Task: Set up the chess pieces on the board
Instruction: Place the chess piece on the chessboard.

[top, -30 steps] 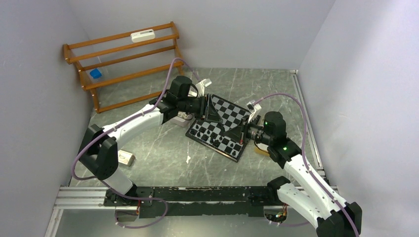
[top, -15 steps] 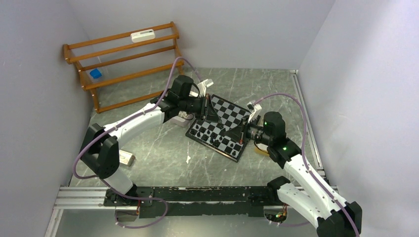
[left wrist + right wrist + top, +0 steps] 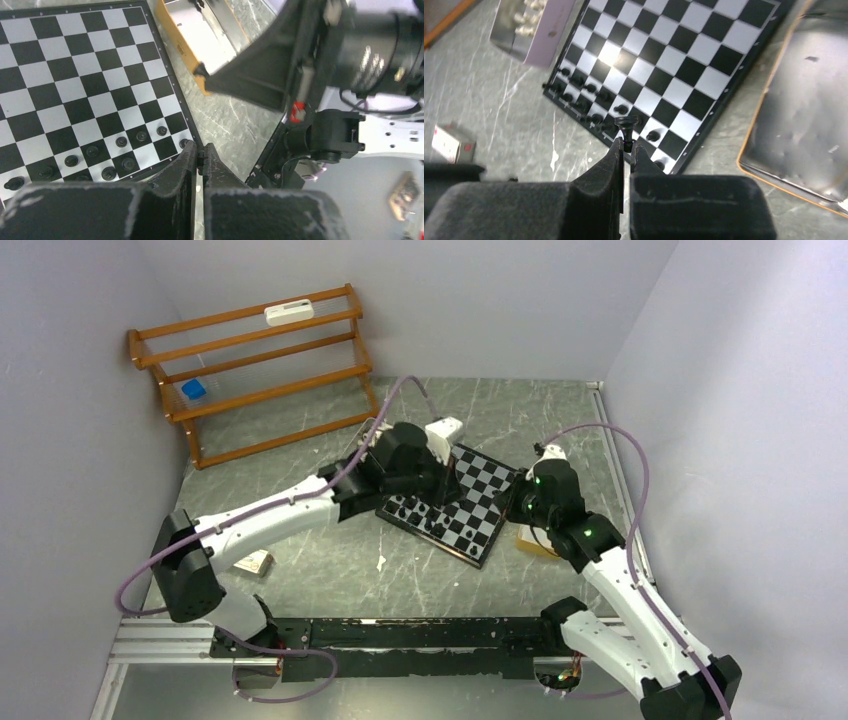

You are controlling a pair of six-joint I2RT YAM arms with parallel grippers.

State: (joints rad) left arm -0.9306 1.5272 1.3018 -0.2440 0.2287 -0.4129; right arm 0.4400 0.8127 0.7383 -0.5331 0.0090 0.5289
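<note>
Risk sits mostly in the grip: the right pincer [image 3: 626,147] pinches 1 black piece [image 3: 626,121] by its thin end, at the very fingertips, above the board [image 3: 684,47] near the standing black pieces [image 3: 622,108] crowding 1 edge. A slip or a tilted descent could topple neighbours. The left pincer [image 3: 199,155] is pressed together, seemingly empty, over the board, near enough to the other arm to clash

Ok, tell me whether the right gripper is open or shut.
Shut: in the right wrist view the right gripper clamps a black chess piece, held over the board.
</note>
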